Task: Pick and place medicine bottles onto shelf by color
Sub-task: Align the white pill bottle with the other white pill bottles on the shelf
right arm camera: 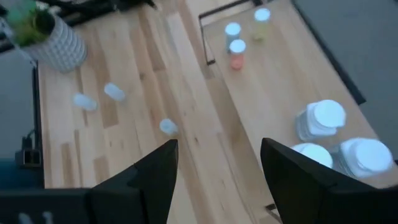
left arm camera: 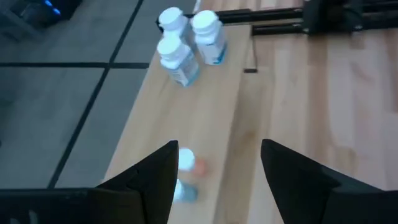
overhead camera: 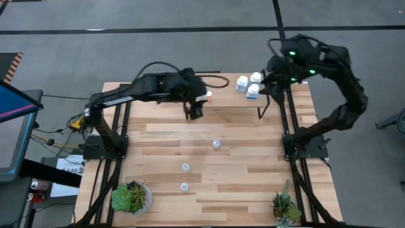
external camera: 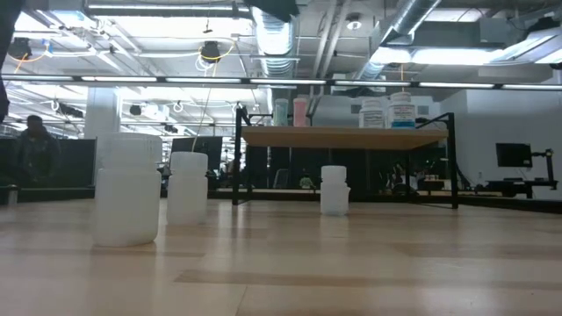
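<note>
- The left gripper hangs above the shelf, fingers spread and empty; an orange bottle stands upright just ahead of the fingertips.
- Three small bottles remain on the table, well in front of the shelf, nearer the left arm than the right.
- The right gripper, fingers apart and empty, hovers beside the white bottles.

There are three big white bottles and three small bottles on one shelf, three little bottles on the worktop, and two plants.
</note>
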You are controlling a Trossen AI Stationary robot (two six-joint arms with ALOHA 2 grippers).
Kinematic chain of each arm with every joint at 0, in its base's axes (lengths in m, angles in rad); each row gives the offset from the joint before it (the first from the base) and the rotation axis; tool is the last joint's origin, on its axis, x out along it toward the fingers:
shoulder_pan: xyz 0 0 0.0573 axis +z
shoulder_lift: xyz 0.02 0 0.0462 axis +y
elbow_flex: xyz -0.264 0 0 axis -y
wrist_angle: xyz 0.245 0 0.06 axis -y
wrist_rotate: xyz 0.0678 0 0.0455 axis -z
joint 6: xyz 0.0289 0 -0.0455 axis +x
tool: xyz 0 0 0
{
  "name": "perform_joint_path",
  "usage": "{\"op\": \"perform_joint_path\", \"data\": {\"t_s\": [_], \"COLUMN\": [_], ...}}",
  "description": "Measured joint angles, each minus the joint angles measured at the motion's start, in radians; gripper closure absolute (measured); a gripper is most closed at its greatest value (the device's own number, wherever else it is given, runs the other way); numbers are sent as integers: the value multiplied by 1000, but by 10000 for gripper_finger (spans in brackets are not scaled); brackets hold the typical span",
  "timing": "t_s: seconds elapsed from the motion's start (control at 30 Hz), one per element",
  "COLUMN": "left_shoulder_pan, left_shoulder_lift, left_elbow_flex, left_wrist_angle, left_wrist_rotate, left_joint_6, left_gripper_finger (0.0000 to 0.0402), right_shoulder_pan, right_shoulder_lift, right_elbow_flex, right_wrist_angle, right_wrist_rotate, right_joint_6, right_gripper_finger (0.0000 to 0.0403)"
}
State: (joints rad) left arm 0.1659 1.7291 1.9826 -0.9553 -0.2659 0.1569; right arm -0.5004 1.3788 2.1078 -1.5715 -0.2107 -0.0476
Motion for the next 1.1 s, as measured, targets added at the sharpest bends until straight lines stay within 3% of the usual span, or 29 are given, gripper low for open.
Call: {"op": "perform_joint_path", "data": {"t_s": [0.17, 0.33, 0.5, 0.67, 0.73, 0.9, 0.97, 1.1], "left_shoulder_pan": [33, 23, -18, -73, -89, -109, -110, -107], "left_shoulder_lift": [27, -16, -47, -57, -56, -56, -56, -56], "left_elbow_flex": [-1, 0, -9, -47, -52, -52, -52, -52], "left_wrist_angle": [36, -153, -365, -470, -489, -448, -441, -440], "left_wrist_rotate": [43, 82, 134, 130, 124, 122, 122, 119], "left_joint_6": [9, -62, -137, -177, -198, -206, -206, -189], "left_gripper_finger": [184, 184, 184, 185, 184, 184, 184, 185], "right_shoulder_pan": [53, 141, 221, 299, 315, 310, 306, 258], "right_shoulder_lift": [-65, -76, -121, -219, -250, -240, -195, -63], "right_elbow_flex": [0, -72, -372, -720, -821, -944, -944, -841], "right_wrist_angle": [0, 6, 106, 368, 514, 894, 1007, 1016], "right_wrist_rotate": [27, 55, 63, 80, 164, 499, 538, 543], "right_joint_6": [69, 94, 104, 129, 149, 290, 280, 250], "right_gripper_finger": [152, 152, 154, 167, 175, 199, 208, 230]}}
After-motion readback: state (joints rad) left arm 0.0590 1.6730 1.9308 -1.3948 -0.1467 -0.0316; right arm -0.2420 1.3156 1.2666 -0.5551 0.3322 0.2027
